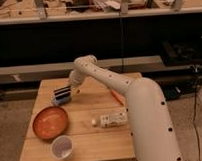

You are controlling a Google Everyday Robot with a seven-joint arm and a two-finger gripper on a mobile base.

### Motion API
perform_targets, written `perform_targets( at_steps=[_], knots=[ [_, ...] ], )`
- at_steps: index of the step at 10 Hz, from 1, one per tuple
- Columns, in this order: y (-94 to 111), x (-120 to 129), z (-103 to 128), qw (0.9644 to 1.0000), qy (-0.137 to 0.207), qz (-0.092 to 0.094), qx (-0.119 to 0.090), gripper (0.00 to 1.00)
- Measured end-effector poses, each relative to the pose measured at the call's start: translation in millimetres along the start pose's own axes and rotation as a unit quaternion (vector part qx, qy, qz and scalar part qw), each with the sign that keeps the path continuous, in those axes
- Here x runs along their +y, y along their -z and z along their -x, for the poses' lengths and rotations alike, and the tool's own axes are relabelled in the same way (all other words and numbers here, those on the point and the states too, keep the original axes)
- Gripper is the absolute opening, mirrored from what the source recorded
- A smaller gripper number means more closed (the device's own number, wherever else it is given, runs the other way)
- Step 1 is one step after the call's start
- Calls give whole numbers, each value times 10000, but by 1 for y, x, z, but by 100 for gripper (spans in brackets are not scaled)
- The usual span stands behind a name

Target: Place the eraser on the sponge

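The eraser (61, 92), a small black block with thin white stripes, is at the back left of the wooden table (91, 143). It lies on or just above the light grey-blue sponge (59, 101), whose lower edge shows beneath it. My gripper (73, 87) is at the eraser's right end, at the tip of the white arm that reaches in from the right. I cannot tell whether the eraser rests on the sponge or hangs just over it.
An orange bowl (50, 122) sits in front of the sponge, and a white cup (62, 147) stands near the table's front edge. A clear plastic bottle (110, 118) lies on its side mid-table. A thin orange object (116, 97) lies by my arm.
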Motion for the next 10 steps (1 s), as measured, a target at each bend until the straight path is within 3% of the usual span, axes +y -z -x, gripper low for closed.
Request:
perform_targets(
  at_steps=[3, 10],
  knots=[
    [-1, 0, 0, 10000, -3, 13, 8, 20],
    [-4, 0, 1, 10000, 6, 41, 22, 21]
  ],
)
